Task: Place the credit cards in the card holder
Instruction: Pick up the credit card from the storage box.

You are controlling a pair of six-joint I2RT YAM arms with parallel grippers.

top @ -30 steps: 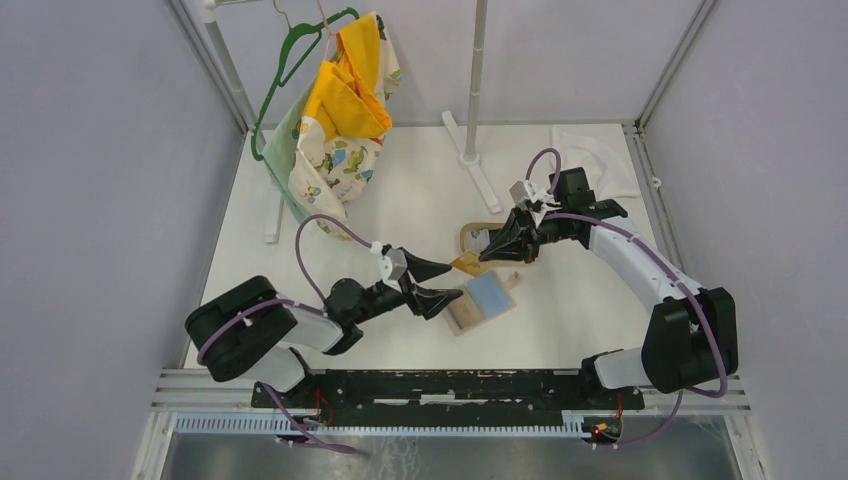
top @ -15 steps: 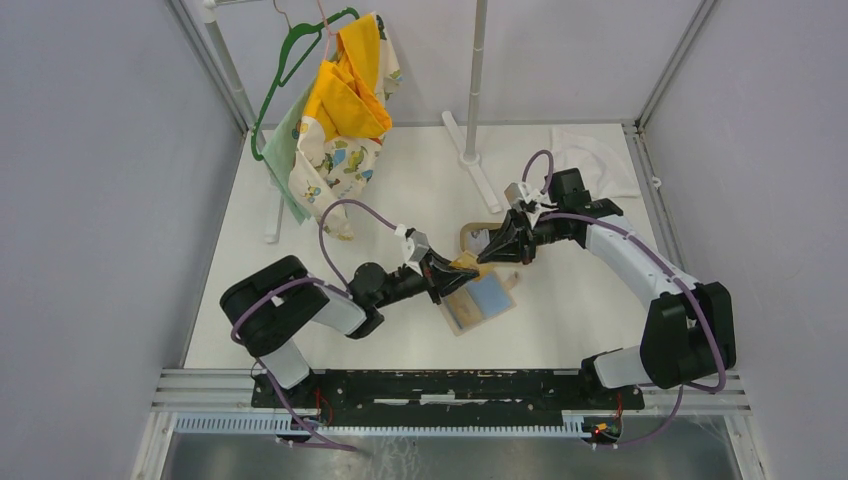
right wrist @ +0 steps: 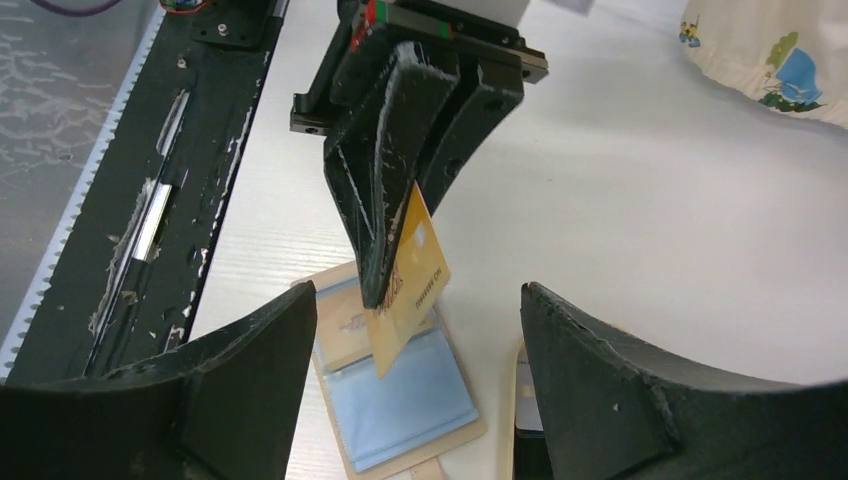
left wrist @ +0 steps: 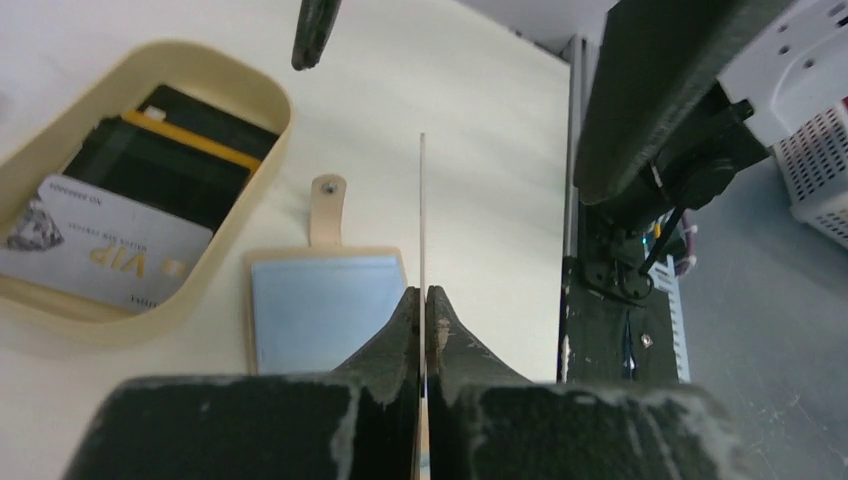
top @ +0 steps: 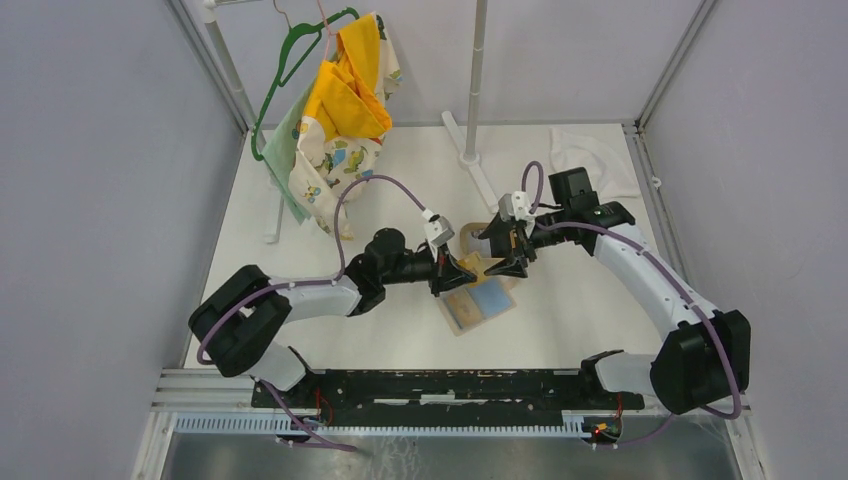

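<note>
The card holder (top: 482, 302) lies open on the table, light blue pockets up (left wrist: 320, 310), snap tab toward the tray. My left gripper (top: 463, 270) is shut on a gold credit card (right wrist: 415, 275), held edge-on (left wrist: 422, 215) and tilted just above the holder (right wrist: 410, 410). My right gripper (top: 508, 252) stands open on either side of that card without touching it (right wrist: 418, 300). Behind the holder, the oval tan tray (left wrist: 240, 200) keeps a grey VIP card (left wrist: 110, 255) and dark cards (left wrist: 170, 165).
A green hanger with yellow patterned clothing (top: 340, 110) hangs at the back left. A rack pole and its foot (top: 478, 165) stand at the back middle, a white cloth (top: 590, 160) at the back right. The black rail (top: 450, 385) runs along the near edge.
My left gripper reached right and shut on the gold card. The right gripper, which had held that card, opened and let it go.
</note>
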